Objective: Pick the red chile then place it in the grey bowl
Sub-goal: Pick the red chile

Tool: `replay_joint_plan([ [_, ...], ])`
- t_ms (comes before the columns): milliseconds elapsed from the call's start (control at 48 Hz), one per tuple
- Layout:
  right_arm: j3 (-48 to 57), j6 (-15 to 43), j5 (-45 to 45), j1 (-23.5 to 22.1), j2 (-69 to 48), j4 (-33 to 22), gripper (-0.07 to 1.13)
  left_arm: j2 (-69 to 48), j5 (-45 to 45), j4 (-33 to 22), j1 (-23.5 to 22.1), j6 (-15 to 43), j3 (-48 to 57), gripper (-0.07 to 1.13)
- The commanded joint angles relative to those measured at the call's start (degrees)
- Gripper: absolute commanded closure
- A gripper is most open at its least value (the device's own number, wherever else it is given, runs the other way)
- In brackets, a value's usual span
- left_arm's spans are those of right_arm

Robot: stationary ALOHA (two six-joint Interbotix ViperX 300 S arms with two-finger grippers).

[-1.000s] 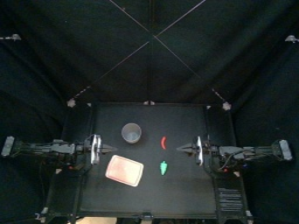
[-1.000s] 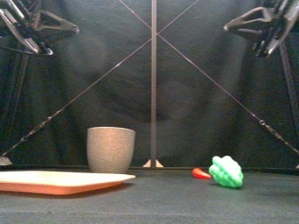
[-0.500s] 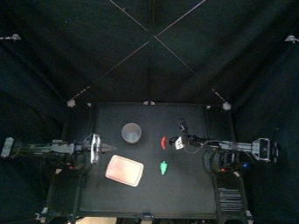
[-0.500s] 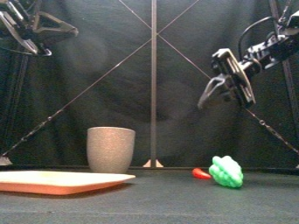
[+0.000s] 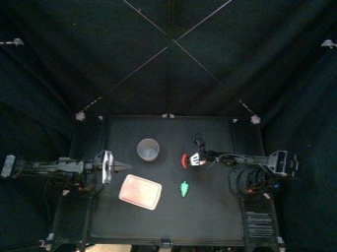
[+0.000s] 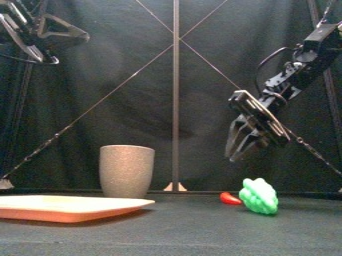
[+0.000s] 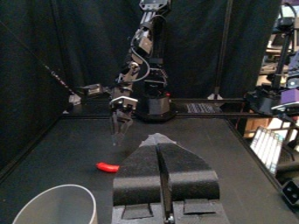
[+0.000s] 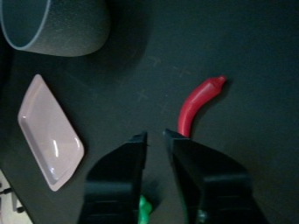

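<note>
The red chile (image 6: 230, 198) lies on the table next to a green toy (image 6: 259, 196), right of the tall grey speckled cup (image 6: 127, 171). My right gripper (image 6: 243, 147) hangs above the chile, tilted down, jaws open a little and empty. In the right wrist view the chile (image 8: 198, 103) lies just beyond the right gripper (image 8: 158, 138) and a bit to one side, with the cup (image 8: 59, 24) farther off. In the top view the right gripper (image 5: 195, 157) is just right of the chile. My left gripper (image 5: 105, 167) rests shut at the table's left.
A flat pink tray (image 5: 141, 191) lies front left of the green toy (image 5: 186, 187). The grey cup (image 5: 149, 149) stands behind the tray. In the left wrist view the chile (image 7: 108, 165) lies between the cup (image 7: 52, 206) and the right arm.
My right arm has swung in from the right side and come down toward the chile. The left arm, cup, tray and toys have not moved.
</note>
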Motion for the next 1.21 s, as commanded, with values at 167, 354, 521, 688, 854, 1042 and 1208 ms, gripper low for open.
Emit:
replay_joint_plan([
  [167, -6.2, 0.2, 0.7, -1.1, 6.4, -3.1, 0.18, 0.3, -0.1, 0.2, 0.4, 0.1, -0.6, 1.09],
  [354, -7.4, 0.2, 1.8, -3.4, 9.6, -4.7, 0.18, 0.3, -0.1, 0.2, 0.4, 0.1, -0.4, 1.09],
  [521, -6.3, 0.6, 3.3, -4.9, 9.4, -5.4, 0.18, 0.3, -0.1, 0.2, 0.4, 0.1, -0.4, 1.09],
  [688, -5.8, 0.9, 3.4, -5.1, 10.0, -5.4, 0.18, 0.3, -0.1, 0.2, 0.5, 0.1, -0.4, 1.09],
  [854, -6.7, 0.9, 3.6, -5.1, 12.4, -5.4, 0.18, 0.2, -0.1, 0.2, 0.5, 0.1, -0.4, 1.09],
  [1042, -9.2, 0.9, 3.7, -4.7, 15.1, -5.4, 0.18, 0.3, -0.1, 0.2, 0.5, 0.1, -0.4, 1.09],
  [1208, -10.9, 0.9, 4.9, -4.6, 17.0, -5.5, 0.19, 0.2, -0.1, 0.2, 0.4, 0.1, -0.4, 1.09],
])
